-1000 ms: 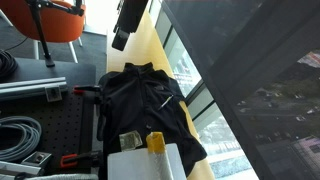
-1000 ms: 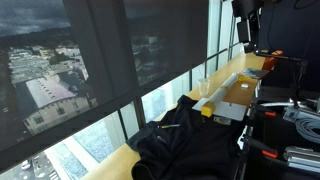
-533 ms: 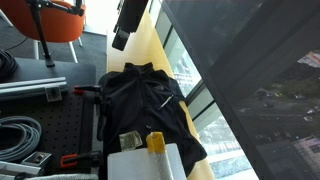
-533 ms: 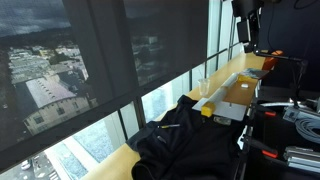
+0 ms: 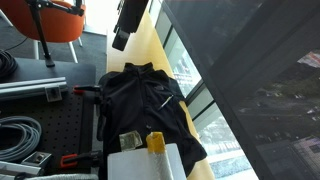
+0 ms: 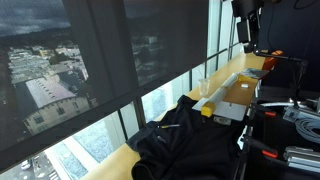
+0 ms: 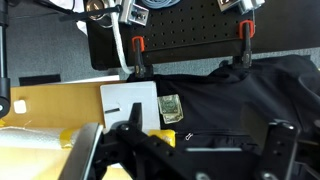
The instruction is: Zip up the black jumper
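The black jumper (image 5: 140,100) lies crumpled on the yellow ledge by the window; it also shows in an exterior view (image 6: 185,140) and in the wrist view (image 7: 230,95). Its silver zip pull (image 7: 188,136) sits near the middle of the wrist view, and shows as a small bright mark in an exterior view (image 5: 166,99). My gripper (image 5: 122,38) hangs high above the jumper, also seen in an exterior view (image 6: 247,32). Its two fingers frame the wrist view (image 7: 185,150), spread wide and empty.
A white box (image 5: 140,163) with a yellow object (image 5: 155,142) lies beside the jumper, and a banknote (image 7: 169,107) lies on the jumper. Red-handled clamps (image 7: 138,46) sit at the edge of a black perforated board (image 7: 180,25). Cables (image 5: 15,135), an orange chair (image 5: 55,20) and the window (image 6: 90,70) surround the area.
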Robot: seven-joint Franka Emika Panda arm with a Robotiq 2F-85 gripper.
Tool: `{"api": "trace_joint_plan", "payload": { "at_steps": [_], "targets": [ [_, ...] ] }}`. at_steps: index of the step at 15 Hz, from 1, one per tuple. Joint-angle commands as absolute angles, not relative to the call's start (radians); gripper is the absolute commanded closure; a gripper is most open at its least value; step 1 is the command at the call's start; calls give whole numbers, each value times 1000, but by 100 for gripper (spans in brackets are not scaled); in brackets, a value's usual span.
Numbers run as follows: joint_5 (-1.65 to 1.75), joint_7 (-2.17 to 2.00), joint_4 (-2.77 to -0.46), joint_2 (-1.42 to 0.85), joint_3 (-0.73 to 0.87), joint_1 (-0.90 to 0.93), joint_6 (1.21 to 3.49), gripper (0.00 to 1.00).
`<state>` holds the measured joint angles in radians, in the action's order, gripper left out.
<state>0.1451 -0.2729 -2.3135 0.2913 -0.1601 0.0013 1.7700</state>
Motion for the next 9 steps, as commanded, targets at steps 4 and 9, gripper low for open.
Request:
{"api": "trace_joint_plan", "payload": {
  "at_steps": [4,9],
  "targets": [
    [133,-292,-2359,195,-141,25,2116,0],
    [43,-212,-2422,59,-142,66,2440,0]
  ]
}}
